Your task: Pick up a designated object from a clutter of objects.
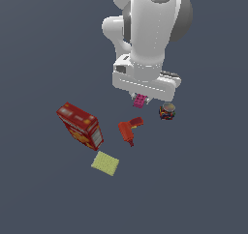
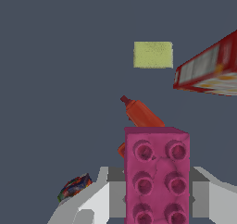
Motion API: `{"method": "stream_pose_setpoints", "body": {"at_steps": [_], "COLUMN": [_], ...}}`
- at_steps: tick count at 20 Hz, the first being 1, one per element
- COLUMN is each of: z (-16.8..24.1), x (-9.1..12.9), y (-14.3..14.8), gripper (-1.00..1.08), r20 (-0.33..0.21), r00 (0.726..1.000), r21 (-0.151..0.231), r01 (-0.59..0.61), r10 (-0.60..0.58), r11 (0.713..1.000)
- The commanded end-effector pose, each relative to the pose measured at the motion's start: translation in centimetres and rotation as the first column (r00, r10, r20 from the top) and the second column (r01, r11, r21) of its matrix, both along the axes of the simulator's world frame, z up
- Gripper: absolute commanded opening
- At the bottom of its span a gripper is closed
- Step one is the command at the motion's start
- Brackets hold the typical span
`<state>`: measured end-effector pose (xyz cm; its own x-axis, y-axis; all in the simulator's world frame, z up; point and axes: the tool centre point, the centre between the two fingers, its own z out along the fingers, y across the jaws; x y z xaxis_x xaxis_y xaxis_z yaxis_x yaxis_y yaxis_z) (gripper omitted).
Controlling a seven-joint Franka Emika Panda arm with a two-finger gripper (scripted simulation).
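A plain dark blue-grey floor is filling the exterior frame from edge to edge, lying flat and even in tone. The same surface is showing as the backdrop in the wrist view.

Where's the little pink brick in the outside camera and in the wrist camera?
Exterior view: the pink brick peeks out just under the end effector, above the red toy drill.
Wrist view: it fills the foreground.
Shared landmark: the red drill just beyond it.
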<state>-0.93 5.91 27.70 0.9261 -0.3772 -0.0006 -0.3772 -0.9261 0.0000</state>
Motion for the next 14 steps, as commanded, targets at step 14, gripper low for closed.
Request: {"method": "stream_pose_setpoints", "body": {"at_steps": [14], "z": [11.1], "x": [-5.8], "y": [-1.3], "gripper": [-1.00], "r20": [0.000], "r00": [1.000], "r21": [0.000], "r01": [0.000], "r10": [0.000], "r11": [1.000]}}
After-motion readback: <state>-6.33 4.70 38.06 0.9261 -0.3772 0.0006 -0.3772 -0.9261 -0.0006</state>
